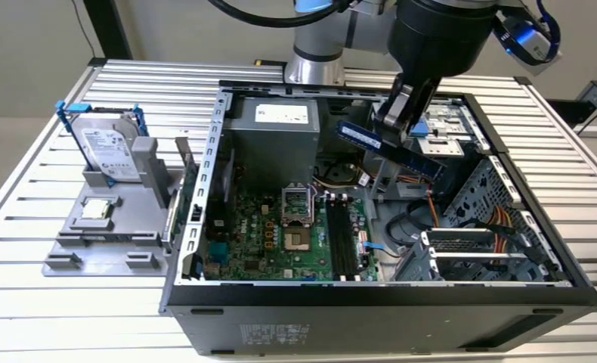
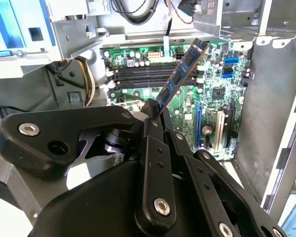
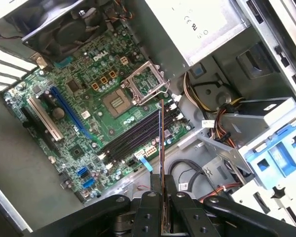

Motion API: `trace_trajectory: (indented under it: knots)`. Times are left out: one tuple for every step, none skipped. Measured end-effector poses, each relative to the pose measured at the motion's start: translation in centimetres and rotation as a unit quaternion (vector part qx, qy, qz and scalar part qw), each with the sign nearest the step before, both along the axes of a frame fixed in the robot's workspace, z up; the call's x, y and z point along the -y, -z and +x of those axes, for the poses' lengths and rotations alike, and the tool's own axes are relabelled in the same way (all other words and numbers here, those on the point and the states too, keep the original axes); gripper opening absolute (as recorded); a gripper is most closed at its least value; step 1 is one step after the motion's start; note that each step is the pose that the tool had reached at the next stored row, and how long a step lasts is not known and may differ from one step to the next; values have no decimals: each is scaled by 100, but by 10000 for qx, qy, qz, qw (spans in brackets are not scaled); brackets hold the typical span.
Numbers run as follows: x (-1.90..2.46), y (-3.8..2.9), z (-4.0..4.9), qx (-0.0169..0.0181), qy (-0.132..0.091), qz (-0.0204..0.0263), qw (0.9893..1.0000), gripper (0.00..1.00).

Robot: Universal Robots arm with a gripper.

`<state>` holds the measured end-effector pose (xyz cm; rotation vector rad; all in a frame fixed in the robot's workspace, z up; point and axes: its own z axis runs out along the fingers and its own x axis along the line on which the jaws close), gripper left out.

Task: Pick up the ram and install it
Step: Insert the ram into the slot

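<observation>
Exterior view, nearest first: a slatted metal table (image 1: 77, 318) carries an open computer case (image 1: 379, 318) lying on its side, its black wall closest. Inside, the green motherboard (image 1: 258, 242) lies flat. The dark memory slots (image 1: 344, 242) run near to far along its edge on the exterior view's right, and the processor socket (image 1: 298, 208) sits just to their left.

Outside the case, on the exterior view's left, a grey holder (image 1: 97, 242) rests on the table with a small square processor chip (image 1: 97, 209) on it. Farther back on the same holder, a hard drive (image 1: 107, 144) in a blue frame stands upright.

Farther still, over the far right part of the case, the gripper (image 1: 394, 128) is clenched on the ram (image 1: 422, 160). The ram hangs slanted in the air, apart from the board and beside the grey power supply (image 1: 278, 132).

In the second wrist view the ram (image 2: 180, 74) juts from the gripper (image 2: 155, 111) with the memory slots (image 2: 148, 76) behind it. In the first wrist view the ram (image 3: 161, 143) shows edge-on, rising from the gripper (image 3: 162, 190) across the memory slots (image 3: 133, 138).
</observation>
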<state>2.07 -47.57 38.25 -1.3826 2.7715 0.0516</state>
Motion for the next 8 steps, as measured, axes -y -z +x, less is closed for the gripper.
trace_trajectory:
  knots:
    - [-1,0,0,0,22,-1,10000,0]
    - [-2,0,0,0,46,-2,10000,0]
    - [-2,0,0,0,69,-2,10000,0]
    - [-2,0,0,0,90,-2,10000,0]
    - [-2,0,0,0,111,-3,9999,0]
    - [-3,0,0,0,134,-3,9999,0]
    - [-5,1,0,0,155,-4,9999,0]
    - [-6,0,0,0,179,-5,9998,0]
